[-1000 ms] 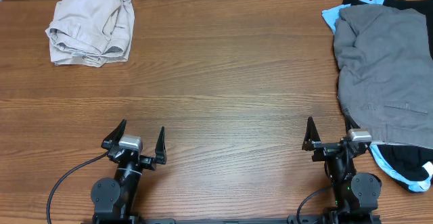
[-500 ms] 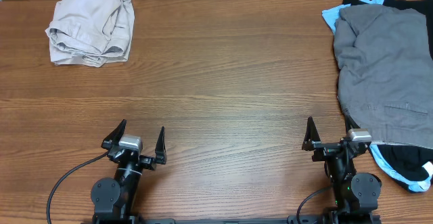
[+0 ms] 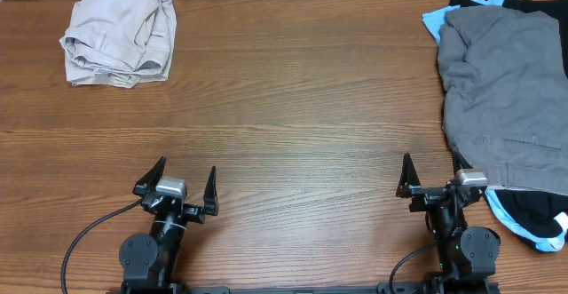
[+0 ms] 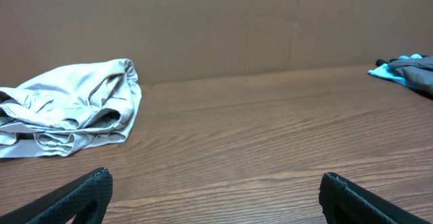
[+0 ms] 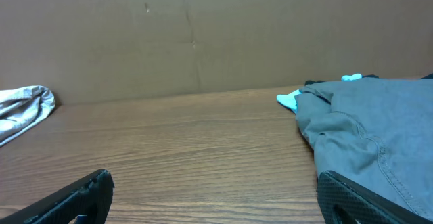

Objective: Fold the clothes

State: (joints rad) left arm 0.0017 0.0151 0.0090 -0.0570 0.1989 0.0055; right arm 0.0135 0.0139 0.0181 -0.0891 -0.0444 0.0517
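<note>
Beige shorts lie bundled far left on the worktop, grey shorts top a pile at the right, and both the left gripper and right gripper rest released at the near edge; pinching the grey cloth may catch the blue piece beneath.

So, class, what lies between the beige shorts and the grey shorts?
Nothing: only bare wooden table separates the beige shorts from the grey shorts, clearest in the overhead view.
</note>
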